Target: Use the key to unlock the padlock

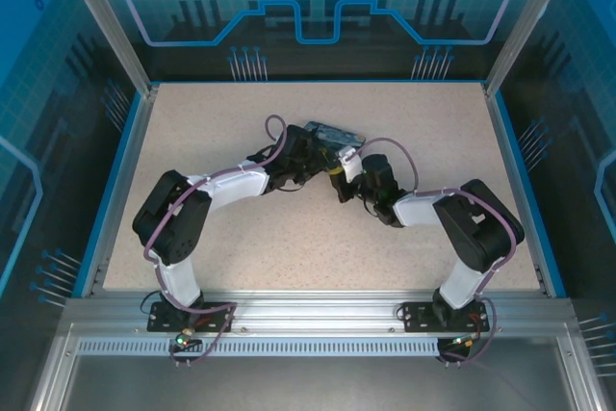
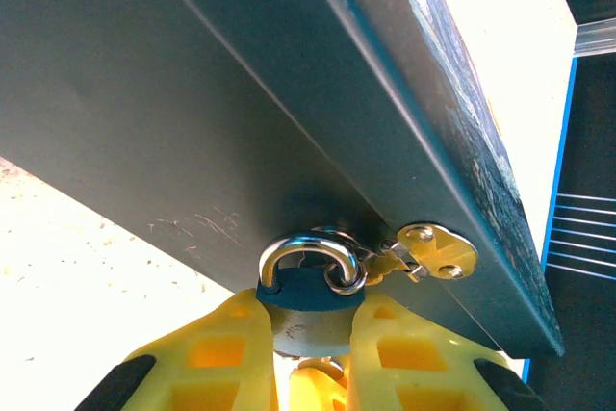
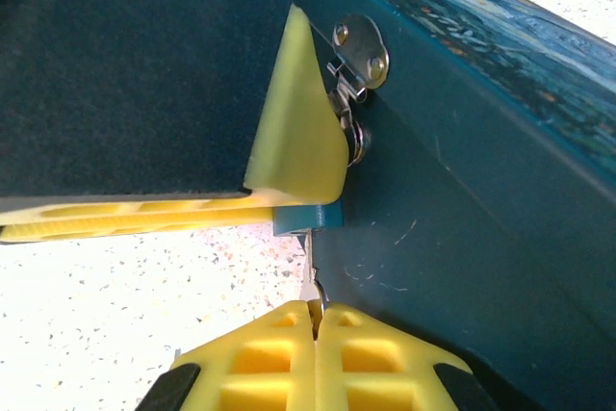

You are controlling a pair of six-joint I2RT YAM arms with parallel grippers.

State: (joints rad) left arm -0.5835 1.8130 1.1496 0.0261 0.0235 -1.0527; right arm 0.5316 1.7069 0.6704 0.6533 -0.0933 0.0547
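Gripping the padlock, left tool clamped around its body, right wrist view adds right tool pinching the key.

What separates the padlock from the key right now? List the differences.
The padlock has a chunky blue body with a silvery shackle; the key is a thin metal sliver. The padlock is held by the left hand; the key is pinched by the right hand. The padlock hangs from the hasp on the box; the key's tip meets the padlock's underside. Shared: each is gripped by yellow fingers.
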